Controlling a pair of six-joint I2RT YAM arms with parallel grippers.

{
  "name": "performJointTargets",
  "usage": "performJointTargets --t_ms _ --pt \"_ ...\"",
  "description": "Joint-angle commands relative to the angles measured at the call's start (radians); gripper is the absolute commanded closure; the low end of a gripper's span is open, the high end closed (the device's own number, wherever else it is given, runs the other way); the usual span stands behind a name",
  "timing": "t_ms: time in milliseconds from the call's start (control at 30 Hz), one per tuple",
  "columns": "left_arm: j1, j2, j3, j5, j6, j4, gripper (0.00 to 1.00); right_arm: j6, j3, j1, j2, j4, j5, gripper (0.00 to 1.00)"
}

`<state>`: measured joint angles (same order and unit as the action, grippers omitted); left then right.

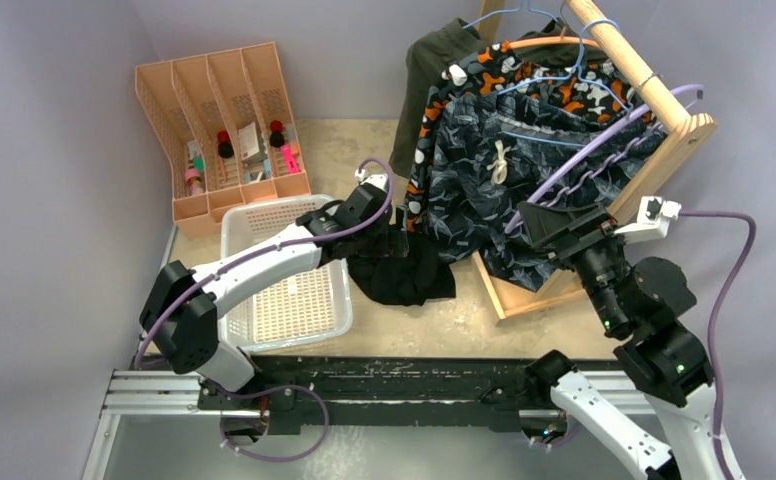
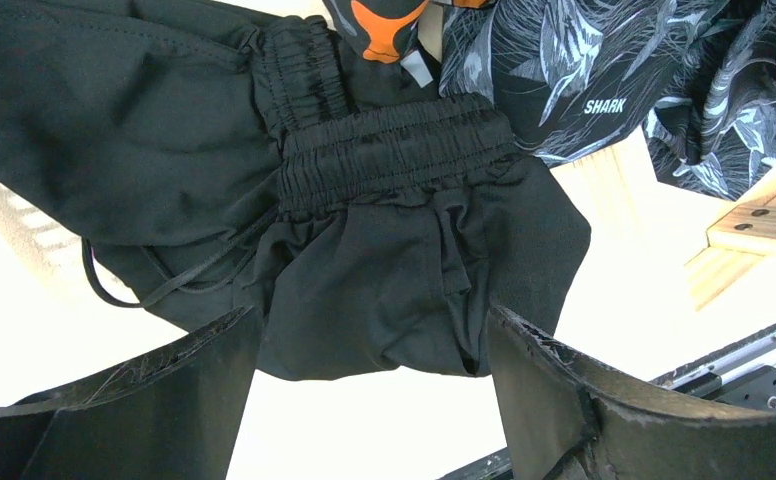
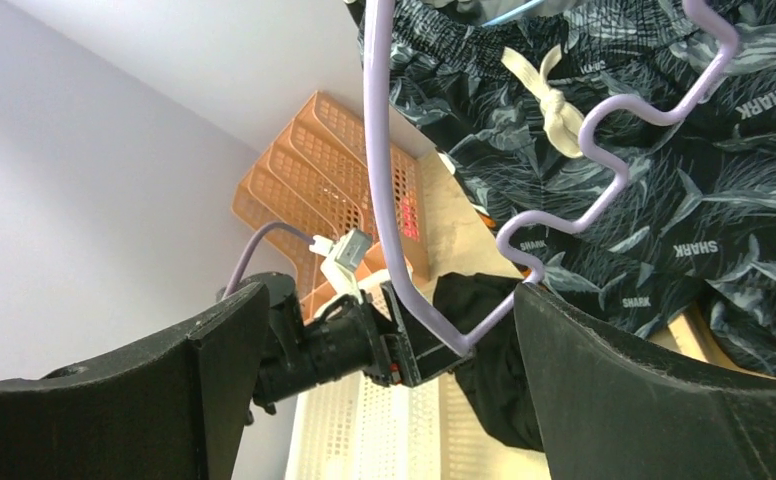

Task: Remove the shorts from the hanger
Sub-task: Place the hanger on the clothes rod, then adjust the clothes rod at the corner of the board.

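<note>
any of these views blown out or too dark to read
Left wrist: the table is blown out to white, though the black shorts show their folds. Right wrist: the pincer fingers are near silhouettes; the shark-print shorts are sharp. Top external: even light, soft shadows.

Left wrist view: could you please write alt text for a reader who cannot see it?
Crumpled black shorts with an elastic waistband lie on the pale table, just beyond the open left gripper. At upper right are dark shark-print shorts and a wooden frame.
</note>
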<state>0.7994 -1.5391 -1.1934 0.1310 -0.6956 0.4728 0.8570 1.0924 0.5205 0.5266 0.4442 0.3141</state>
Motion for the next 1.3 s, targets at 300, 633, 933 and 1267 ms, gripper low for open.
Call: performJointTargets --t_ms 300,633,933,1267 --pt "0.004 0.038 -0.040 0.000 -0.005 -0.011 0.19 -0.106 0.017 -0.003 0.005 0.314 0.280 0.19" --pt "0.004 0.006 -0.041 0.009 0.011 0.016 0.19 -0.199 -0.004 -0.002 0.181 0.304 0.464 0.21" --pt "0.004 -0.041 -0.056 -0.024 0.017 0.003 0.19 -0.248 -0.038 -0.002 0.172 0.295 0.532 0.22" --pt "0.012 -0.072 -0.091 0.009 0.068 0.007 0.16 -0.079 -0.023 -0.007 0.241 0.416 0.583 0.22"
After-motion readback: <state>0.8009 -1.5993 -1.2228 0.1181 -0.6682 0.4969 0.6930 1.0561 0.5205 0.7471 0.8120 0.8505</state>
